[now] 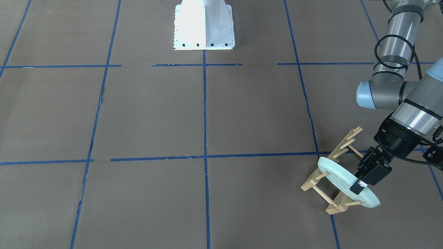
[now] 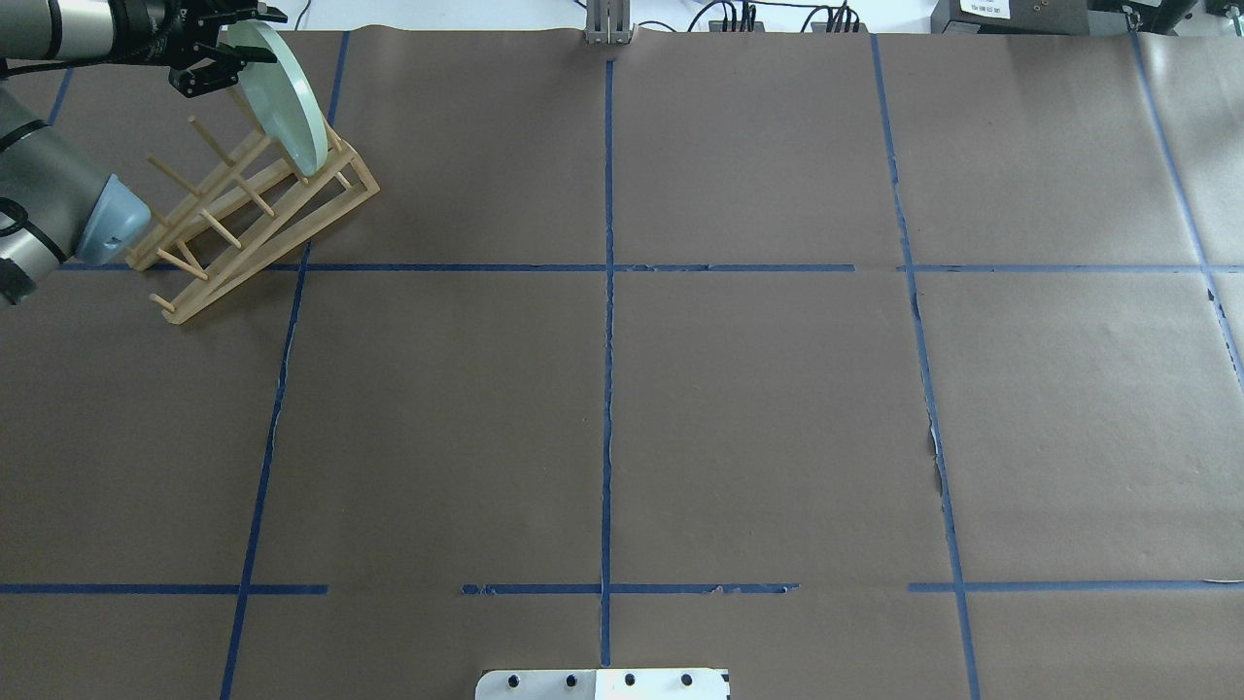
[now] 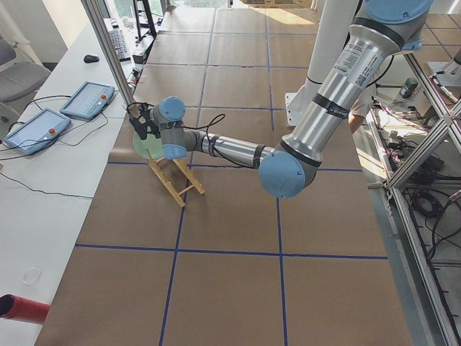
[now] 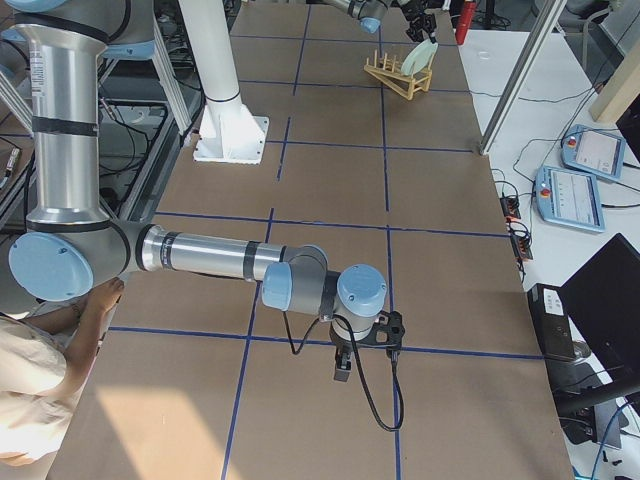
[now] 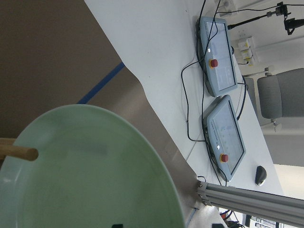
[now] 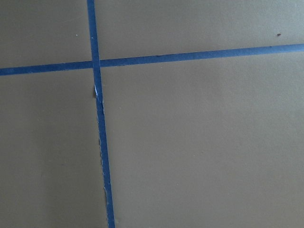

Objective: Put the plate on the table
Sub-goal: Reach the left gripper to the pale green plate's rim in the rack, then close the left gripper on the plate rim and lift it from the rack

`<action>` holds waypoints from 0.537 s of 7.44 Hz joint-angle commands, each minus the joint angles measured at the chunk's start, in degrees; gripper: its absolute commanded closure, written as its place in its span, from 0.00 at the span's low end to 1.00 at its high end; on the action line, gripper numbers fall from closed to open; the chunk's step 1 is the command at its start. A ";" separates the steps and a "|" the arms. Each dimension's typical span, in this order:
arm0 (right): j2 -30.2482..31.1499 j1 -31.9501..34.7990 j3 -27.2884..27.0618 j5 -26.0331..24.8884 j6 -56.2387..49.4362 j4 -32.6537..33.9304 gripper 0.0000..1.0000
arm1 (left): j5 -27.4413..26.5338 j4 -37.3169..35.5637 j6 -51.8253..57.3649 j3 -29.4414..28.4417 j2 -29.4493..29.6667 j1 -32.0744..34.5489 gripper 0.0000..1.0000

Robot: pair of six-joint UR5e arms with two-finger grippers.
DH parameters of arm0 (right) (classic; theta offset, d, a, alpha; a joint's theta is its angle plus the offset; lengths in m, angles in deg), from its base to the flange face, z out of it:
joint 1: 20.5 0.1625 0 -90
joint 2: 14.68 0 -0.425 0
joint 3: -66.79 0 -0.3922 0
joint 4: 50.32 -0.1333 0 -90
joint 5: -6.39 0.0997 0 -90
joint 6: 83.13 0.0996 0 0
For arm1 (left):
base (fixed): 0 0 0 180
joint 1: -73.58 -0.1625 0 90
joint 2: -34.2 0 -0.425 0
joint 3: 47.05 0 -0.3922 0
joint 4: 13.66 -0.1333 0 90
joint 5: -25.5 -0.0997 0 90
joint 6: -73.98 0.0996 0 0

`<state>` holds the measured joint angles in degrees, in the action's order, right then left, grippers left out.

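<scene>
The pale mint-green plate [image 1: 337, 180] stands on edge between the pegs of the wooden rack [image 1: 347, 141] at the table's far left corner, also in the overhead view [image 2: 282, 97]. My left gripper [image 1: 358, 186] straddles the plate's upper rim. One finger lies against its face and the jaws are closing on it. The lower left of the left wrist view is filled by the plate [image 5: 85, 180] with a rack peg [image 5: 19, 152] in front. My right gripper [image 4: 342, 368] hangs low over the brown table [image 1: 207, 114], far from the rack. I cannot tell whether it is open or shut.
The white robot base [image 1: 204, 24] stands at the table's middle edge. The table's far edge runs just behind the rack [image 2: 243, 214]. Beyond it lie two teach pendants [image 5: 218, 57] and cables on a white bench. Blue tape lines cross the brown paper.
</scene>
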<state>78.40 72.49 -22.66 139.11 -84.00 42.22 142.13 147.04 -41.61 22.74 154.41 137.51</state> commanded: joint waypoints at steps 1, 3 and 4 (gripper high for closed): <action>0.00 0.00 -0.02 0.00 0.00 0.00 0.00 | 1.40 -0.04 0.36 1.30 -0.06 2.33 1.00; 0.00 0.00 0.06 0.00 0.00 0.00 0.00 | 4.73 -1.35 0.10 4.80 -0.15 4.27 1.00; 0.00 0.00 -0.02 0.00 0.00 0.00 0.00 | 7.36 -4.40 -0.34 7.96 -0.06 5.58 1.00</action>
<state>78.40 72.49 -22.65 139.10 -84.01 42.23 146.50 145.40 -41.50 27.32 154.29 141.51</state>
